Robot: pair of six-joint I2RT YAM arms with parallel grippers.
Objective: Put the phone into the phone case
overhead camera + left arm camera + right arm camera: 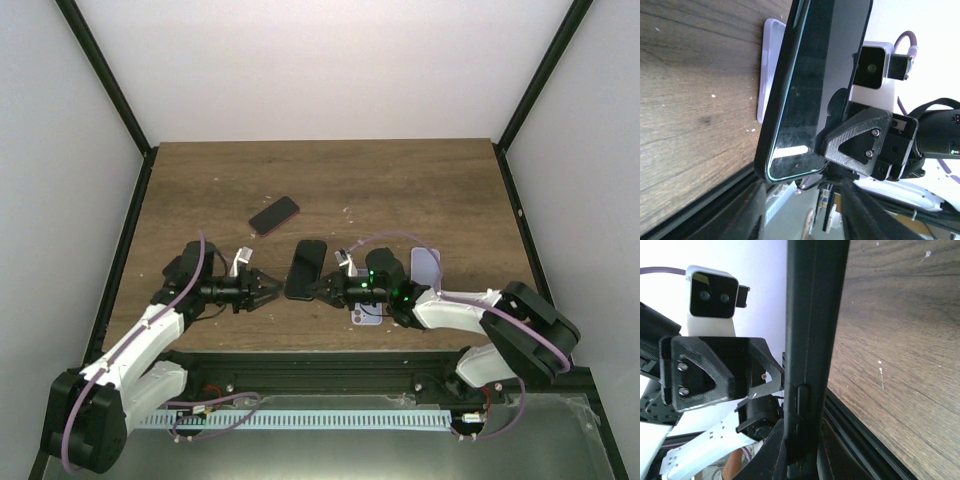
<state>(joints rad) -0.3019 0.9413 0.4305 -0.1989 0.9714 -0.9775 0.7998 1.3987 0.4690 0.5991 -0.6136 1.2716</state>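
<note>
A black phone point(305, 268) with a black case rim around it is held off the table between my two arms. My right gripper point(318, 288) is shut on its lower edge. In the right wrist view the phone point(812, 315) stands edge-on, clamped between my fingers at my right gripper point(801, 452). My left gripper point(278, 291) is open at the phone's left side. In the left wrist view the phone's screen point(815, 85) faces me, its lower corner just above my open left gripper point(807, 202), apart from both fingers. The right gripper's finger point(855, 142) presses on the screen.
A dark phone in a red case point(274, 214) lies further back on the wooden table point(200, 190). A lavender case point(425, 266) lies right of my right arm and another lavender piece point(367, 315) under it; one shows in the left wrist view point(767, 65). The table's black front rail point(320, 358) is close.
</note>
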